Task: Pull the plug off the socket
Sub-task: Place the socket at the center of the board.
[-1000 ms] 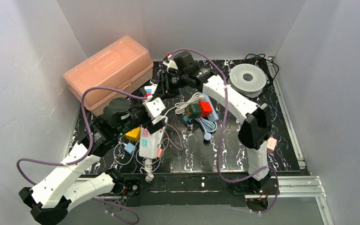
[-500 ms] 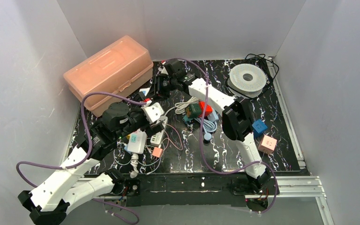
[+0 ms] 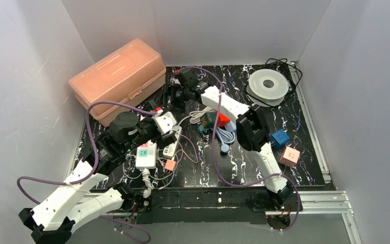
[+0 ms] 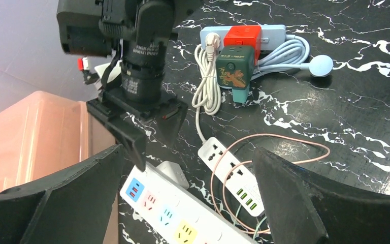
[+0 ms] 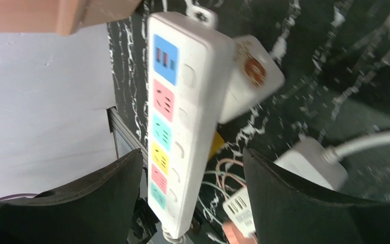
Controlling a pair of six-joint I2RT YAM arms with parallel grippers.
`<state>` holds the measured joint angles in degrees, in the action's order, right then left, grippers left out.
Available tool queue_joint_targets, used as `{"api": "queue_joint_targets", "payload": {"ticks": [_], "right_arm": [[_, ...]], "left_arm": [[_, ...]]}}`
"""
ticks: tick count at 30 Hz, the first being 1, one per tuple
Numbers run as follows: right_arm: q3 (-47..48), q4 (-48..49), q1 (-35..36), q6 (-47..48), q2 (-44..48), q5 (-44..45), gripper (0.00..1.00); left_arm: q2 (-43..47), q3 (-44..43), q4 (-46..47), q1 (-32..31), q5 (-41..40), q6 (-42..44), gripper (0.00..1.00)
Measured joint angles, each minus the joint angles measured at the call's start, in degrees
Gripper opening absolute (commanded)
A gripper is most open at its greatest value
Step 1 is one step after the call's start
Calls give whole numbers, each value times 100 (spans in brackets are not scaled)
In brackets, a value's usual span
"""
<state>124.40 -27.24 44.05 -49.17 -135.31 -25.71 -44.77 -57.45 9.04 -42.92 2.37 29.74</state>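
Observation:
The socket is a white power strip (image 3: 145,155) with coloured outlets (image 4: 177,213) (image 5: 175,122), lying on the black marbled table. Every outlet that shows is empty. A white cube plug (image 4: 175,173) (image 5: 249,76) lies on the table against the strip's far side, in no outlet. My right gripper (image 3: 175,99) (image 4: 150,133) (image 5: 193,157) hangs open just above the strip's blue end, holding nothing. My left gripper (image 3: 168,133) (image 4: 187,152) is wide open above the strip, nothing between its fingers.
A second white strip (image 4: 231,175) looped in thin pink cable lies right of the socket. Red and green adapters (image 3: 216,121) sit on a blue strip mid-table. An orange box (image 3: 117,76) stands at back left, a spool (image 3: 268,85) at back right, and blue (image 3: 280,138) and pink (image 3: 289,156) cubes at right.
My right arm swung left and down to the strip's far end, and its jaws went from nearly shut to open. The power strip shifted left. The left gripper stayed open.

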Motion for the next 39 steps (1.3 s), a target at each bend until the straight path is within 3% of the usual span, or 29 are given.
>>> {"api": "queue_joint_targets", "payload": {"ticks": [6, 12, 17, 20, 28, 32, 39], "right_arm": [[-710, -387, -247, 428, 828, 170, 84], [-1655, -638, -671, 1001, 2568, 577, 85], [-3807, -326, -1473, 1154, 4736, 898, 86], [-4988, -275, -2006, 1231, 5517, 1126, 81], [-7036, -70, -2583, 1440, 5624, 1069, 62], [-7464, 223, -3008, 1456, 5630, 935, 63], [-7425, 833, -3082, 1622, 5427, 732, 64]], "left_arm": [[-120, 0, -9, 0, -2, -105, 98], [-197, -4, -205, 0, 109, -275, 98], [-374, -59, -485, 0, 417, -450, 98], [-627, -166, -614, 2, 496, -645, 98], [-2046, -728, -632, 162, 595, -1281, 98], [-3088, -1305, -505, 315, 708, -1491, 98], [-4452, -2306, -334, 382, 1128, -1718, 98]]}}
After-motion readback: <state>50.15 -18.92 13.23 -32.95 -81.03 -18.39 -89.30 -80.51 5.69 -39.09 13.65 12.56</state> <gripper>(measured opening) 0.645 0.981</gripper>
